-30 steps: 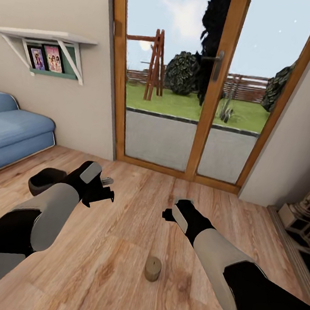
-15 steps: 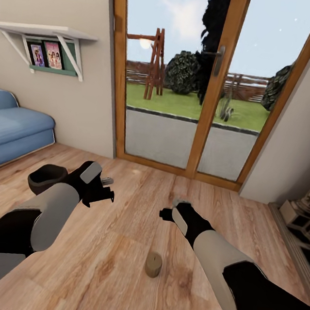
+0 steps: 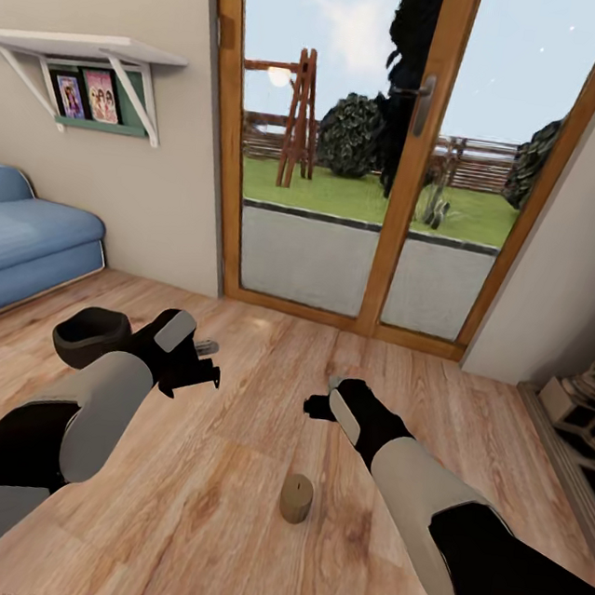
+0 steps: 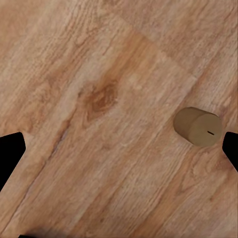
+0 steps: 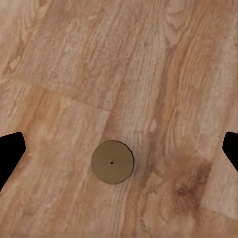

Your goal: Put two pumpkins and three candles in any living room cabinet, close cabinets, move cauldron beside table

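Head view: candle (image 3: 295, 498) stands upright on the wood-plank floor (image 3: 210, 530), nearer the right gripper (image 3: 319, 404), below and toward the robot; cauldron (image 3: 91, 337) just beyond the left gripper (image 3: 202, 365). Left wrist: stubby tan cylinder off to one side, fingers wide. Right wrist: round top with wick dot almost centred between wide fingers, matte, smooth.

You face a tall glass door (image 3: 381, 158) in an orange-brown wood frame (image 3: 228, 129), with a dark handle (image 3: 420, 102) on its middle post. Through the glass you see a paved strip, a lawn (image 3: 348, 196), a wooden frame, dark bushes, a fence and pale blue sky. Beige walls (image 3: 161, 195) stand on both sides. At your left, a white shelf (image 3: 86, 46) holds two framed pictures (image 3: 87, 95), above a blue sofa (image 3: 18, 247). Light wood planks cover the floor (image 3: 243, 422). At your right edge sits an ornate grey fireplace (image 3: 594, 398).
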`<state>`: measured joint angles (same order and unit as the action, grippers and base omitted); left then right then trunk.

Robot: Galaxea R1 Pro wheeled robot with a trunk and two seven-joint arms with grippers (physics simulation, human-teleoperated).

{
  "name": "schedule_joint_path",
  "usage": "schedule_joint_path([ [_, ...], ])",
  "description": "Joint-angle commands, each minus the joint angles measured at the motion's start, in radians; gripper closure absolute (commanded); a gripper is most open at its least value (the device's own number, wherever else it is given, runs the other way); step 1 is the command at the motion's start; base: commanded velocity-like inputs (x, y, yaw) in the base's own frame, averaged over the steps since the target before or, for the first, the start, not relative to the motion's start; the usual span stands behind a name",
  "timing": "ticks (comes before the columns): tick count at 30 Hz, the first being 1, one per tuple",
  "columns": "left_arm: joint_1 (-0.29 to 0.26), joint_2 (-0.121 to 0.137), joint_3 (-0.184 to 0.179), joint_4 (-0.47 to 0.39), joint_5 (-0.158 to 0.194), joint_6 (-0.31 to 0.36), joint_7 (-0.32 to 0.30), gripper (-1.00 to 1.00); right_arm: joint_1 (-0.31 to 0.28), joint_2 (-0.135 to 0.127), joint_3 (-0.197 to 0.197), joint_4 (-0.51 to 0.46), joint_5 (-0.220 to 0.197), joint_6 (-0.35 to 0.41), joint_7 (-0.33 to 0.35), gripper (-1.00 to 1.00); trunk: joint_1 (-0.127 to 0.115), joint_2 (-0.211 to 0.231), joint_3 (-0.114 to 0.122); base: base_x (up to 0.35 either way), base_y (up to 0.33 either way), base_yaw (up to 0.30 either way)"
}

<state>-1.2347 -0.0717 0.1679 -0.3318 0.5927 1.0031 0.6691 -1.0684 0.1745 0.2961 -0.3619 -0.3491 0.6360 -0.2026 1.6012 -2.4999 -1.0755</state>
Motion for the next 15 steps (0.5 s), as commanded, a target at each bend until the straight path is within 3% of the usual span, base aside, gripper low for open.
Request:
schedule_joint_path([
  [1,-0.001,0.0,0.003,-0.002,0.009,0.002,0.01,-1.0,-0.001,0.0,0.005,-0.002,-0.01,0.005,-0.009,-1.0,0.0,-0.001,-0.005,0.0,0.0,0.0],
  [4,-0.006,0.0,0.002,-0.003,0.01,0.003,0.01,-1.0,-0.001,0.0,0.005,-0.005,-0.011,0.009,-0.009,-1.0,0.002,-0.001,-0.017,0.0,0.0,0.0],
  [11,-0.169,0.021,0.006,0.144,0.011,0.007,0.01,-1.0,-0.001,0.0,0.005,-0.013,-0.012,0.013,-0.009,-1.0,0.005,-0.003,-0.044,0.0,0.0,0.0],
  [15,-0.363,0.055,0.009,0.284,0.048,0.008,0.011,-1.0,-0.001,0.0,0.005,-0.012,-0.013,0.012,-0.009,-1.0,0.006,-0.004,-0.059,0.0,0.0,0.0],
])
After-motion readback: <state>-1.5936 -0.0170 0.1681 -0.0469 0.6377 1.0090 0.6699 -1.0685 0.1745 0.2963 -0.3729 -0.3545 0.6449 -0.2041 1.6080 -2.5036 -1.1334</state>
